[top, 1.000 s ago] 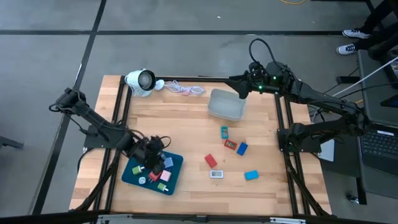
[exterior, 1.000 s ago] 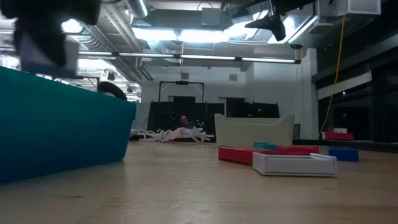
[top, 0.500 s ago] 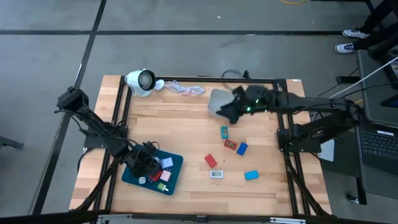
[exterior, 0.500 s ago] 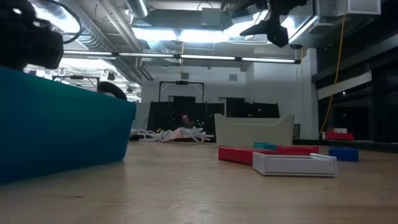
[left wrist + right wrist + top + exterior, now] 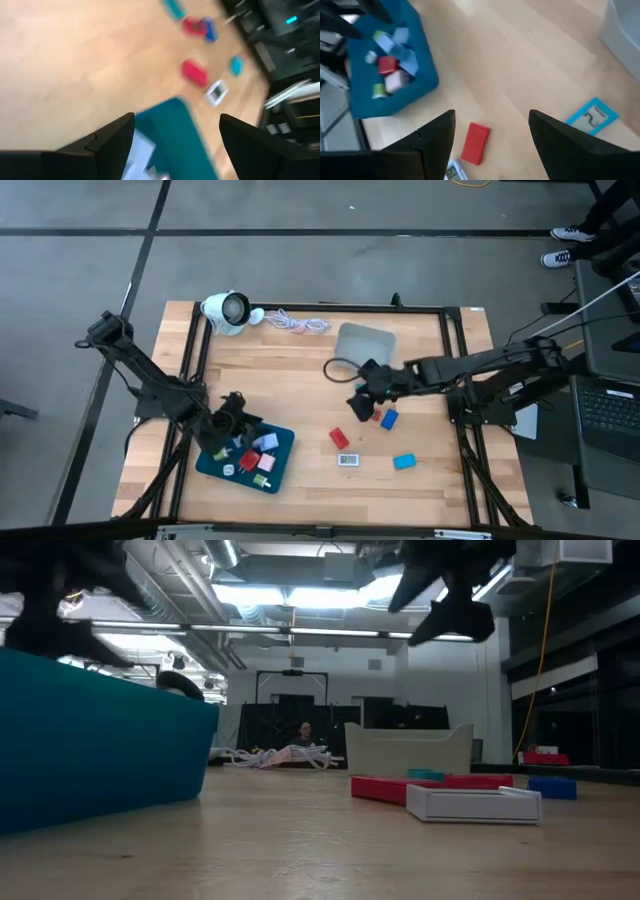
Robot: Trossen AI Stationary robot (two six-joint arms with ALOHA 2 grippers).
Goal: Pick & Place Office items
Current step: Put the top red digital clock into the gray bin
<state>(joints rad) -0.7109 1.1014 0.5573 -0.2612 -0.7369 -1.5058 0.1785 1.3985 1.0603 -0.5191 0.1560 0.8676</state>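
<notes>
A dark teal tray (image 5: 247, 457) sits near the table's front left and holds several small coloured office items (image 5: 390, 65). My left gripper (image 5: 238, 432) hangs open just above the tray's far left part (image 5: 170, 127), with nothing between its fingers. More pieces lie loose on the wood right of centre: a red block (image 5: 339, 438), a white one (image 5: 348, 459), a light blue one (image 5: 404, 462), a blue one (image 5: 389, 419) and a teal card (image 5: 592, 116). My right gripper (image 5: 358, 406) hovers open above these, over the red block (image 5: 475, 142), touching none.
A grey bin (image 5: 367, 345) stands at the table's far middle. A white round camera device (image 5: 225, 310) with its coiled cord (image 5: 295, 323) lies at the far left. Bare wood lies between tray and loose pieces. A person's shoes (image 5: 565, 245) show beyond the far right corner.
My left gripper has opened over the tray, let go of a pale piece that now lies in the tray, and drawn a little toward the table's far side. My right gripper has swept from the far edge, over the bin, toward the near side and down over the loose pieces.
</notes>
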